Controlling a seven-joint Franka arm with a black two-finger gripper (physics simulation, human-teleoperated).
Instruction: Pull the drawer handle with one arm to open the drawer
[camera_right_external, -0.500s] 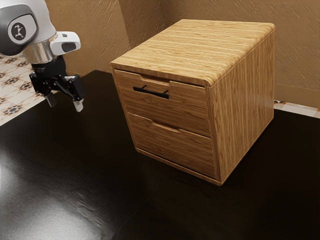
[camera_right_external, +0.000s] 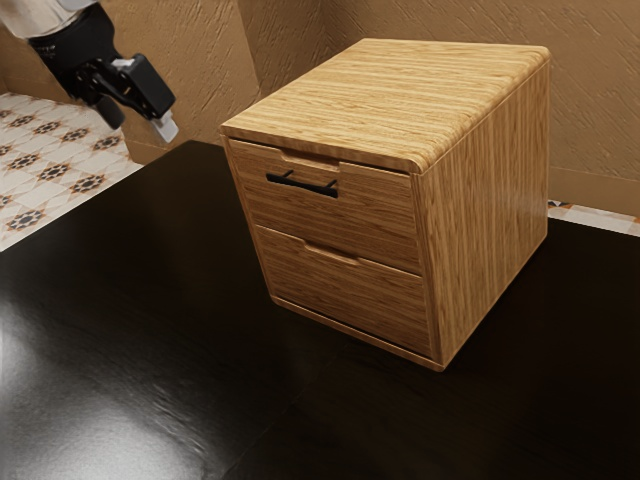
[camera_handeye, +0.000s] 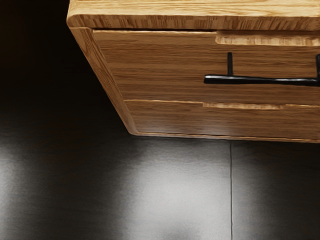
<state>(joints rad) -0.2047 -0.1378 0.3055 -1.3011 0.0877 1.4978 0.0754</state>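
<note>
Drawer handle (camera_right_external: 302, 184), thin black bar on the shut wooden top drawer (camera_right_external: 370, 215), sits well ahead of and below my gripper (camera_right_external: 138, 117), jaws wide.

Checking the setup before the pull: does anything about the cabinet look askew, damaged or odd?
Nothing stands out. The cabinet sits flat on the table, both drawers are shut flush, and the black handle lies level on the upper drawer. The lower drawer has only a notch, no bar. The gripper hangs apart from it.

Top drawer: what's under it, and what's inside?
Under it sits a second drawer, also shut. The top drawer is closed, so its inside is hidden.
</note>
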